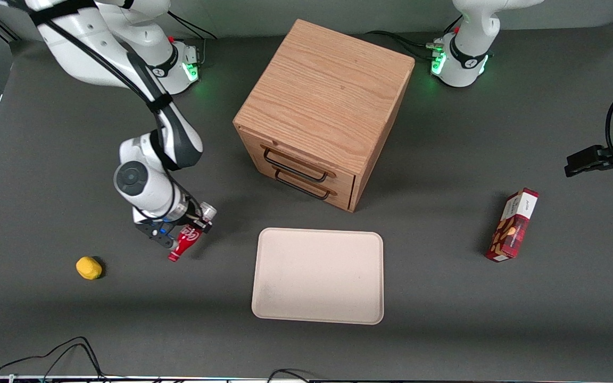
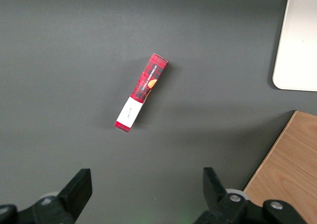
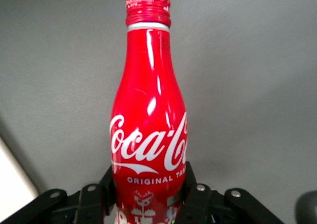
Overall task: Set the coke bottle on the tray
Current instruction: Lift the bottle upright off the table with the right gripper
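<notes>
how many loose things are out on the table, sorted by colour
red: 2, the bottle held in the pincer beside the tray, and the snack box
beige: 1, tray
yellow: 1, lump
wood: 1, cabinet
total: 5

A robotics lab: two bench-mounted arms (image 1: 125, 48) on a grey table (image 1: 445, 319).
</notes>
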Available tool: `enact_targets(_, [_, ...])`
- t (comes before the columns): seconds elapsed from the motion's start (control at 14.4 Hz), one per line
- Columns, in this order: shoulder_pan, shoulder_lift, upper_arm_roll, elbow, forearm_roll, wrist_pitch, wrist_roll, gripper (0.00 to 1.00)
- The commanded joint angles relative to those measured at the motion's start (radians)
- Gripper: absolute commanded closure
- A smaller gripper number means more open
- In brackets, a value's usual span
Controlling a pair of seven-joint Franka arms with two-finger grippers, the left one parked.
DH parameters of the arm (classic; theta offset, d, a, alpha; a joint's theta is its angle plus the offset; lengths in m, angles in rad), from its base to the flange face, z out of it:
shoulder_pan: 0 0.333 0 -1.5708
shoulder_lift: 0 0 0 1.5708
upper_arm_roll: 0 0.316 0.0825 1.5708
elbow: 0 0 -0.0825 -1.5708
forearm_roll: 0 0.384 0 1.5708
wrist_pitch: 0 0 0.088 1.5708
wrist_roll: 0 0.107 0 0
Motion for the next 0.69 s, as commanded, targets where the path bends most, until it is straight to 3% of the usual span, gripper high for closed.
enact_targets(0.0, [-0.027, -0.06, 0.003, 0.205, -0.014, -0.318, -0.055, 1.0])
enact_targets(0.14, [-0.057, -0.027, 0.008, 0.433, -0.003, -0.574, -0.067, 1.0])
enact_targets(0.35, [-0.061, 0.062, 0.009, 0.714, 0.02, -0.828, -0.099, 1.0])
enact_targets(0.49, [-0.045, 0.177, 0.011, 0.924, 0.02, -0.928, -0.099, 1.0])
enact_targets(0.62, [-0.024, 0.255, 0.017, 1.017, 0.018, -0.922, -0.099, 1.0])
